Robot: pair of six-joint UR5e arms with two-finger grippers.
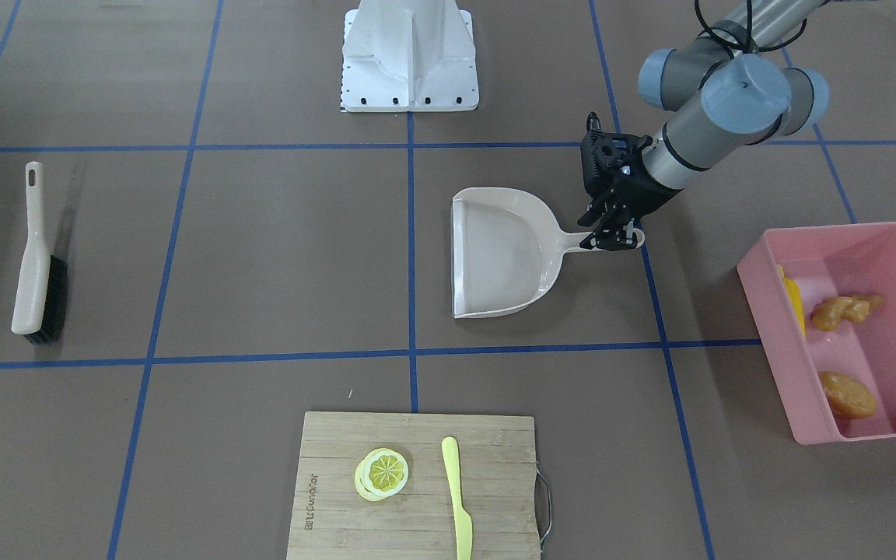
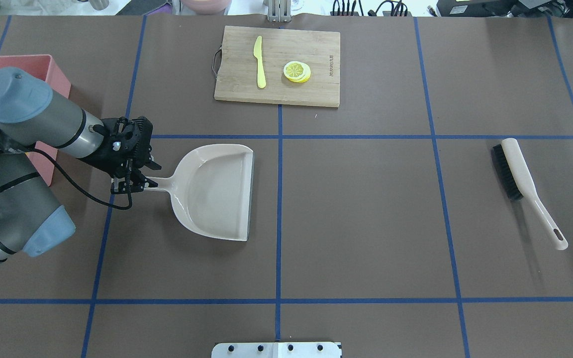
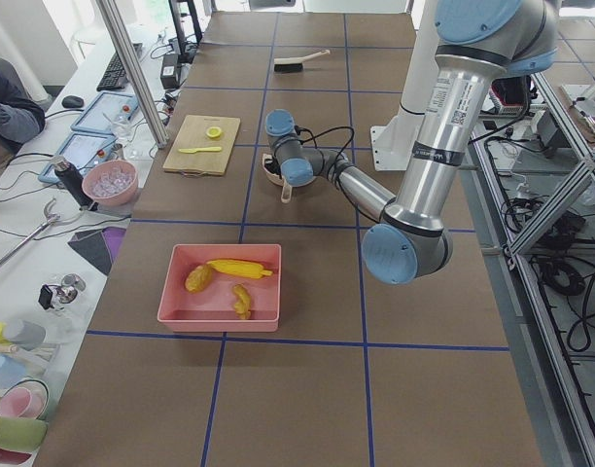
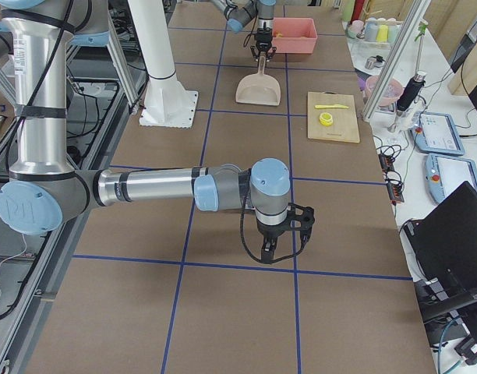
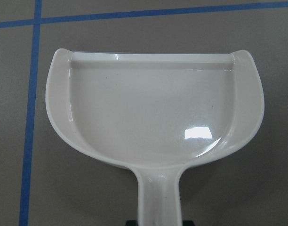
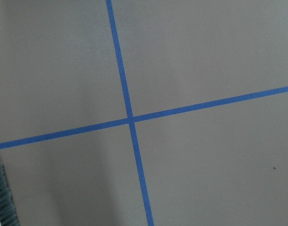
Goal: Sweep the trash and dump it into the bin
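Observation:
The pink bin (image 1: 775, 327) stands at the table's end on my left side. In it lie the yellow corn cob (image 1: 794, 307), the knobbly ginger root (image 1: 848, 309) and the brown potato (image 1: 847, 394). The bin also shows in the exterior left view (image 3: 181, 316). My left gripper (image 1: 611, 233) is opening at the handle of the beige dustpan (image 1: 502, 257), which lies flat and empty on the table. In the overhead view the left gripper (image 2: 130, 186) is at the handle's end. My right gripper (image 4: 281, 238) hangs over bare table; it is open.
A beige brush with black bristles (image 1: 36, 264) lies far off on my right side. A wooden cutting board (image 1: 339, 498) with lemon slices (image 1: 382, 473) and a pale yellow knife (image 1: 457, 498) sits at the table's far edge. The robot base (image 1: 409, 54) is at the near edge.

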